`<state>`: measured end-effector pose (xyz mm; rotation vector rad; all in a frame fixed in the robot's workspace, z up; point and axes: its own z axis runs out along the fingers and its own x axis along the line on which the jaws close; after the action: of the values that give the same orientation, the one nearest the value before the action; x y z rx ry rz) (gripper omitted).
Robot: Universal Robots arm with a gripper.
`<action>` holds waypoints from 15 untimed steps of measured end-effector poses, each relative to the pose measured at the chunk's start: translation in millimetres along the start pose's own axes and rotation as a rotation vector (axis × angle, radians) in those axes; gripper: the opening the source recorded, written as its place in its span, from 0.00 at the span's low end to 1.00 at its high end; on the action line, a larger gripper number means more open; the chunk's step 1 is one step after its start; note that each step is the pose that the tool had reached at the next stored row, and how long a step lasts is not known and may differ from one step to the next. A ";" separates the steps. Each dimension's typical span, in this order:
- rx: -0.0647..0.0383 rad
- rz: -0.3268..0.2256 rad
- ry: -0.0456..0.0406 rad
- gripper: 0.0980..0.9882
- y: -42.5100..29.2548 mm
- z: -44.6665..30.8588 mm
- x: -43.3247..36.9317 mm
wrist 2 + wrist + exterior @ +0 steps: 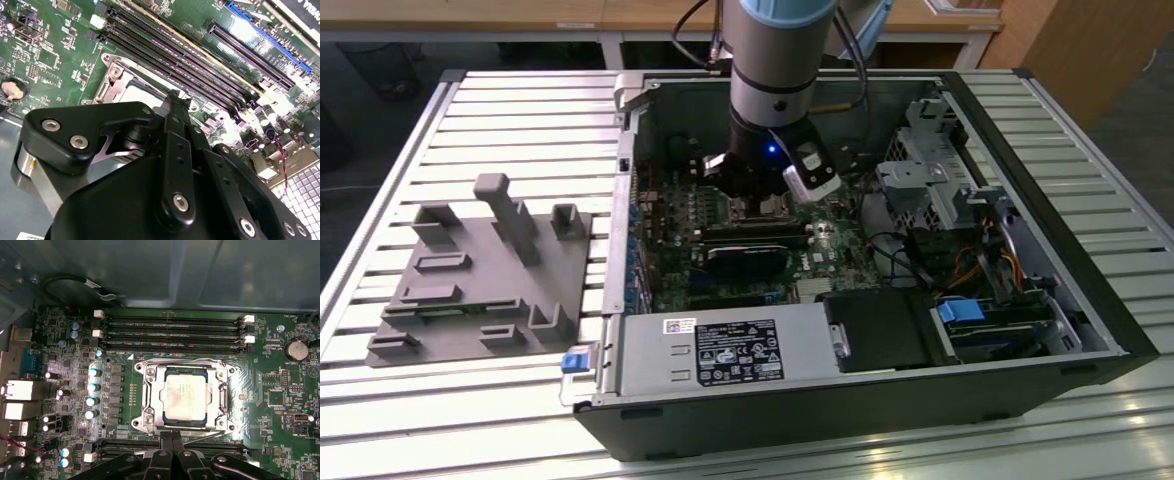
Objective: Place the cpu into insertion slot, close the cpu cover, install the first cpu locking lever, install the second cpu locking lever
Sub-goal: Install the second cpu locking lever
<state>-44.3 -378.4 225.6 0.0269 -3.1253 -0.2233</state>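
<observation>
The cpu (185,392), a pale silvery square, lies in the insertion slot, which it covers. The cpu cover (150,390), a metal frame plate, lies flat around it with the chip showing through its window. A thin wire locking lever (207,436) runs along the socket edge beside my fingertips, and another wire (175,361) follows the opposite edge. My gripper (172,436) is shut, its two black fingers pressed together just over the socket's edge. The second wrist view shows the gripper (173,95) above the cover (112,85). In the exterior view the gripper (761,205) reaches down into the open computer case.
Long black memory slots (170,332) flank the socket on two sides. A row of capacitors (92,385) stands near it. A black cooler (747,255), the power supply (720,350) and drive cages (934,190) crowd the case. A grey fixture (480,270) sits on the slatted table.
</observation>
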 end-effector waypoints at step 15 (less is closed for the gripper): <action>-0.001 0.018 -0.0026 0.01 -3.3 1.9 4.6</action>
<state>-48.9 -381.5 223.3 -0.0012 -3.1266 -0.2243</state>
